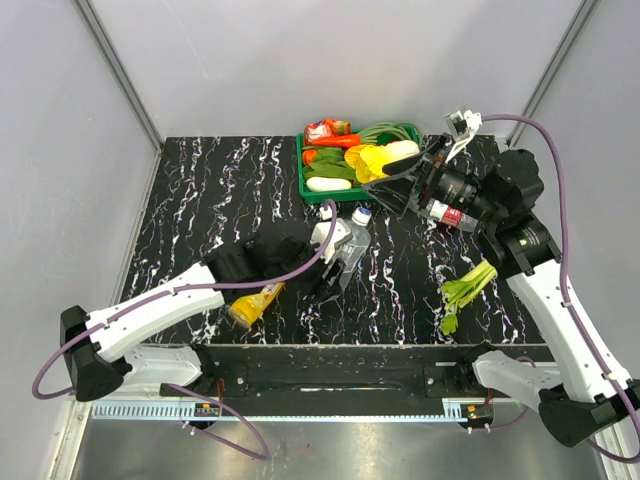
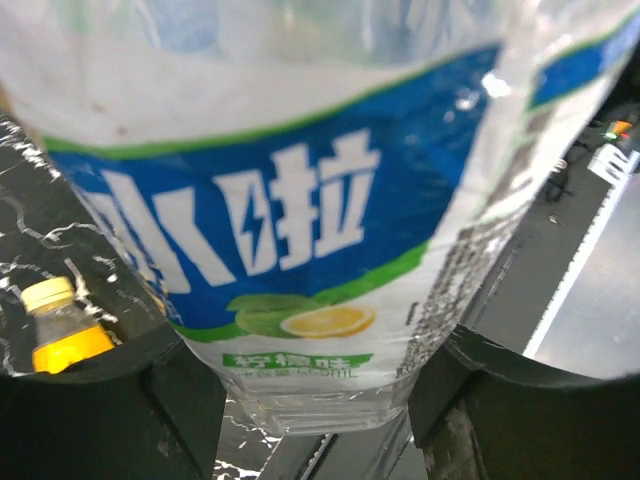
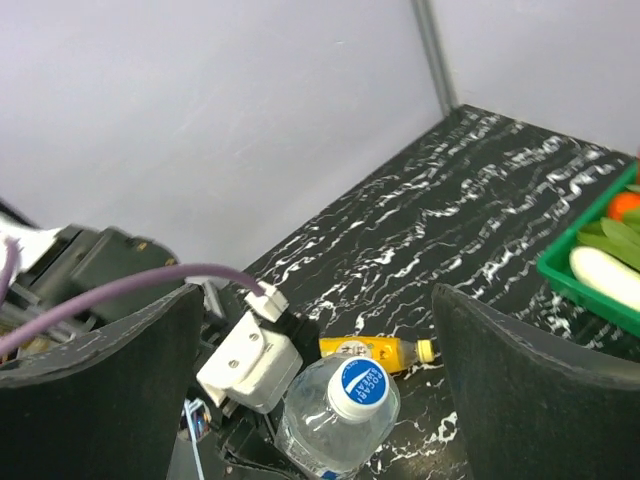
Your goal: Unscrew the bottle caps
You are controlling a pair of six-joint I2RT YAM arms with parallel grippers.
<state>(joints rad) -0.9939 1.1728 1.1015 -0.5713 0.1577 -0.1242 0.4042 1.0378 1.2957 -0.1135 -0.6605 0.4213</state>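
On the table [image 1: 200, 200], a tray [image 1: 303, 172] of vegetables [image 1: 345, 160] sits at the back, a water bottle [image 1: 352, 245] just before it, a juice bottle [image 1: 256, 303] front left, a celery stalk [image 1: 466, 290] front right, and a third bottle [image 1: 452, 214] right of the tray.

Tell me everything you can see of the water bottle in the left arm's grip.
The water bottle is clear plastic, with a white cap with a blue printed top, still on. Its label is white and blue with green edging, white Chinese characters and a lemon and lime picture. The left tool grips its body, tilted, cap toward the open right tool, which is apart from it.
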